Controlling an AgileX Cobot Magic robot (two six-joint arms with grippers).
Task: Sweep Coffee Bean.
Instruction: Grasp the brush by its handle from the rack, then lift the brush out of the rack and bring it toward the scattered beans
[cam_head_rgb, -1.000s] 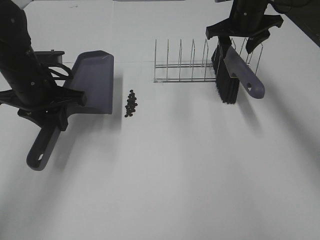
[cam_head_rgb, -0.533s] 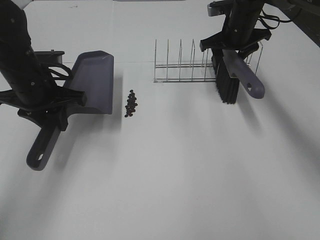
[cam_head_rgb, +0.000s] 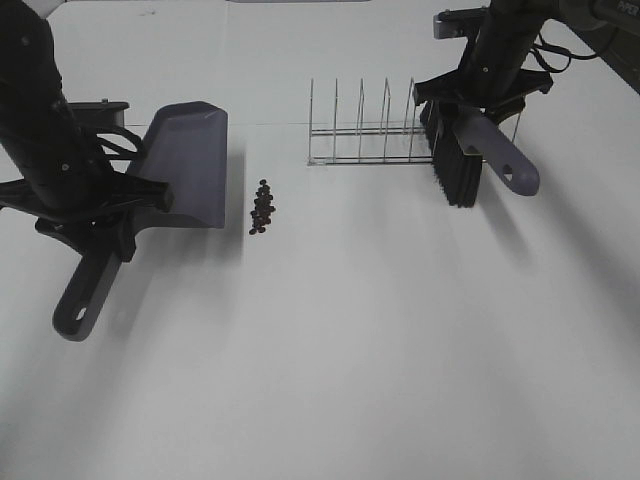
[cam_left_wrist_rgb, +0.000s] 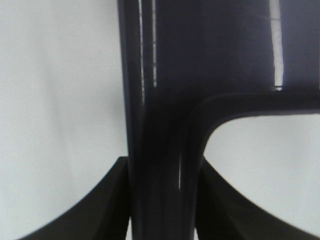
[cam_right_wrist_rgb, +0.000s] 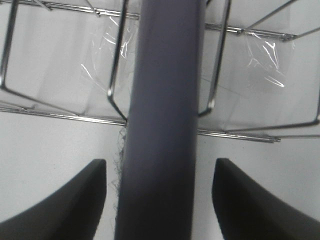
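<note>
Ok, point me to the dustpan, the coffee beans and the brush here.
dustpan (cam_head_rgb: 190, 160), exterior high view, on the flat of its pan.
coffee beans (cam_head_rgb: 263, 208), exterior high view, on the middle of the small pile.
brush (cam_head_rgb: 490, 145), exterior high view, on its handle.

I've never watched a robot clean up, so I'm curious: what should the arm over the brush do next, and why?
Probably close the right gripper so its fingers clamp the brush. They straddle its handle with gaps on both sides, the brush is at the wire rack, and the coffee beans lie unswept beside the dustpan that the left gripper holds.
</note>
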